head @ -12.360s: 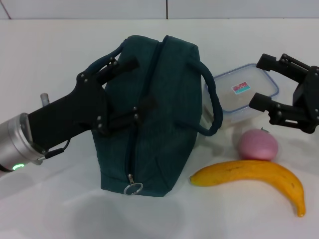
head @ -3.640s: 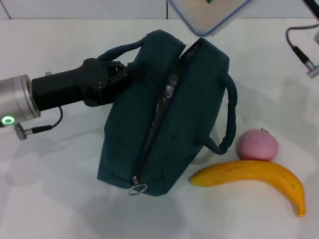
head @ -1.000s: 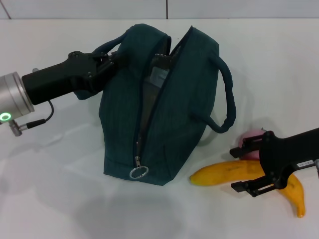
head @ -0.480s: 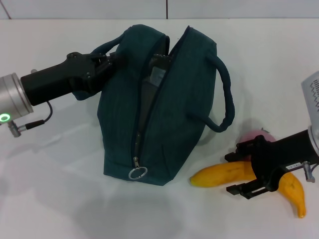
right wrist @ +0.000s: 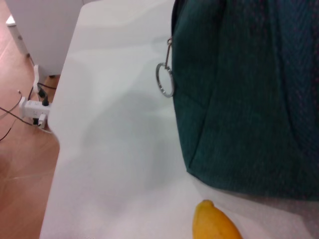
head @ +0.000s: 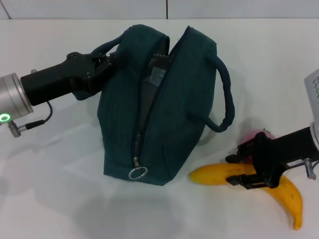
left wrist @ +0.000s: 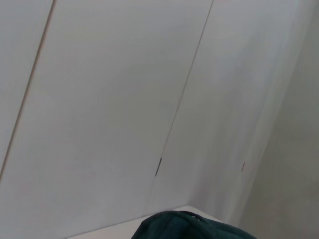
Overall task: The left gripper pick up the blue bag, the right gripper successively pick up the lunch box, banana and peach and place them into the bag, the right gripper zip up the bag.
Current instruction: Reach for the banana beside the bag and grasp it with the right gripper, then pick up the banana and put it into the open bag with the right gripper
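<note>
The blue bag (head: 169, 114) stands on the white table with its zip open. Its metal ring pull (head: 138, 173) hangs at the near end. My left gripper (head: 107, 62) is shut on the bag's left side. A pale edge (head: 158, 75) shows inside the opening; the lunch box is otherwise hidden. My right gripper (head: 240, 169) has one finger on each side of the banana (head: 219, 174) and is closing on its middle. The peach (head: 255, 135) peeks out behind that gripper. The right wrist view shows the banana tip (right wrist: 214, 224), the bag (right wrist: 249, 89) and the ring pull (right wrist: 165, 79).
The table (head: 60, 199) ends at a white wall behind the bag. In the right wrist view the table's edge drops to a floor with a power strip (right wrist: 32, 109) and cables. The left wrist view shows the wall and the bag's top (left wrist: 189, 226).
My right gripper's fingers have narrowed onto the banana, and the banana's far end has swung slightly toward the front. The bag and the left arm have not moved since the picture just before.
</note>
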Robot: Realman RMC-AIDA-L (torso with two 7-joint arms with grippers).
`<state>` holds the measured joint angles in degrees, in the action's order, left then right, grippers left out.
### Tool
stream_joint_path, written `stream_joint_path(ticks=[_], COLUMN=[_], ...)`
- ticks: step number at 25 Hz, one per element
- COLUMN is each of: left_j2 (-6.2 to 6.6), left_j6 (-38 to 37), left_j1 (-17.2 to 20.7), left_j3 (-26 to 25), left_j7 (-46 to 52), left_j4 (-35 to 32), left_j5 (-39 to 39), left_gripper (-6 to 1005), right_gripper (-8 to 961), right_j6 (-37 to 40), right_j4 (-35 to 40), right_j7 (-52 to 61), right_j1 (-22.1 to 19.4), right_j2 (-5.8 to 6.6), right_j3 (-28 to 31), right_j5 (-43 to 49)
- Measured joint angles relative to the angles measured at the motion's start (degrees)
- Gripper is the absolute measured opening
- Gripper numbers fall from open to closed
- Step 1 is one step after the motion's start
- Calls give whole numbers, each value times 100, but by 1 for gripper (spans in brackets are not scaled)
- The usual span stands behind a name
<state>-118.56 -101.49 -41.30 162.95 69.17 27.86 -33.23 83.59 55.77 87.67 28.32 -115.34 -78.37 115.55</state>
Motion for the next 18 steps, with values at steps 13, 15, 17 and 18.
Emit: stream_joint_path(ticks=[13,15,17,18], left_j2=[0,0,0,0], left_j6=[-35,-43,-45,-46], left_j1=[78,102,113,119], left_j3=[0,0,0,0], left_j7=[0,0,0,0], left_j4=[0,0,0,0], left_j5=[-145,-181,-201,-205], left_gripper=[47,47,47,47], right_gripper=[413,413,412,407], right_j6=[1274,1479,1782,1902], right_j4=[-85,-184,-316,-393], right_j7=[-1053,-1208,-1448,-1564], right_j1=[-356,-358,-362,-367], right_j2=[-2,1,4,4], right_j3=[1445,1601,1805,1894], right_j5=[-894,-994,-1168,-1281])
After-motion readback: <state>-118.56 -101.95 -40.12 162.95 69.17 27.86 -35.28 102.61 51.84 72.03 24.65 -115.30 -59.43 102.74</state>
